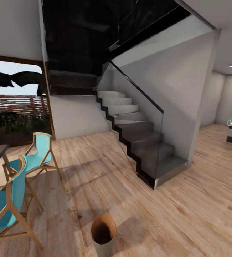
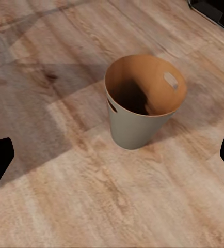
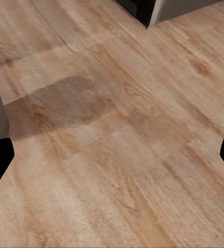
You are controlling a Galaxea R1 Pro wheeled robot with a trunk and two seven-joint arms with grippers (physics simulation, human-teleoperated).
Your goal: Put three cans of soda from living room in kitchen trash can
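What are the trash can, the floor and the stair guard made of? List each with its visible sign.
Trash can: likely moulded plastic or painted fibre, matte pale grey outside, copper-brown inside, with cut-out handle slots.
Floor: light wood planks or laminate, shown by grain lines and board seams, low sheen.
Stair guard: clear glass panel, since the steps show through it, topped by a dark handrail, possibly metal.

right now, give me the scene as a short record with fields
room: kitchen side, wood floor
trash can: upright on the floor, near the robot
can contents: none visible, dark inside
soda cans: none held
left claw: open, fingertips wide apart, aimed at the bin
right claw: open, over bare floor
nearby: teal chairs, staircase
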